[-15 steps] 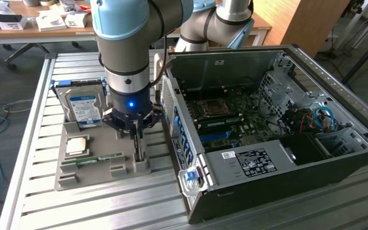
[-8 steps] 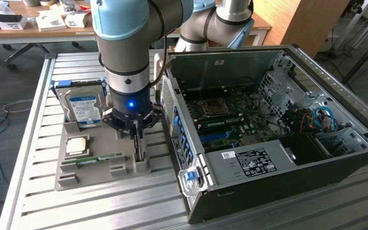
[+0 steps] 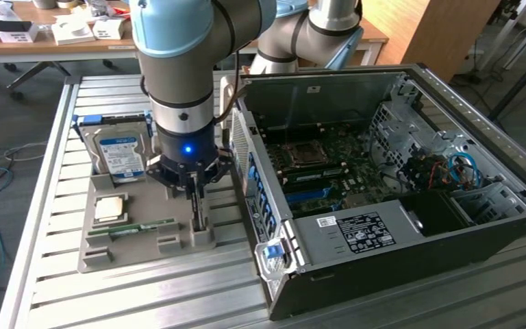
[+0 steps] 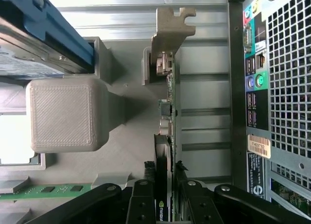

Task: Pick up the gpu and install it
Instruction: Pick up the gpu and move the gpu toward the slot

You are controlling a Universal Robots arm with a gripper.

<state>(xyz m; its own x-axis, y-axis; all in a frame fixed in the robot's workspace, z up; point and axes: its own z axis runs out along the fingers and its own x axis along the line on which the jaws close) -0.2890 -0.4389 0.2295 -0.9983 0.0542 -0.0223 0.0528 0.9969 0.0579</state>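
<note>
Two big things first: what do we see?

We see a slatted metal table [image 3: 107,295]. On it, toward the exterior view's right, is an open computer case [image 3: 427,257] with its board exposed. Our wrist view catches the case's perforated rear panel [image 4: 286,63].

And above the table?

We have the grey and blue arm [image 3: 176,62] standing over a grey holder [image 3: 144,250], which sits just beside the case. One blocky post of that holder [image 4: 63,114] looms close in our wrist view.

What do we find in the holder?

Largest is a hard drive [image 3: 121,154] with a blue and white label, upright at the far end [image 4: 29,54]. Next is the gpu [image 3: 199,221], standing on edge in a slot on the side nearest the case. From the wrist we see it as a slim strip [image 4: 167,117] with a metal bracket [image 4: 170,25] at one end. Smaller again, a square chip [image 3: 109,207] lies flat, and a narrow green memory stick [image 3: 144,226] lies near it [image 4: 48,190].

And the claw?

We see the gripper [image 3: 194,195] low over the gpu. Its dark fingers [image 4: 144,199] sit one on each flat face, and the gripper [image 4: 165,173] is closed against the card. The card sits in its holder slot, apart from the case.
</note>
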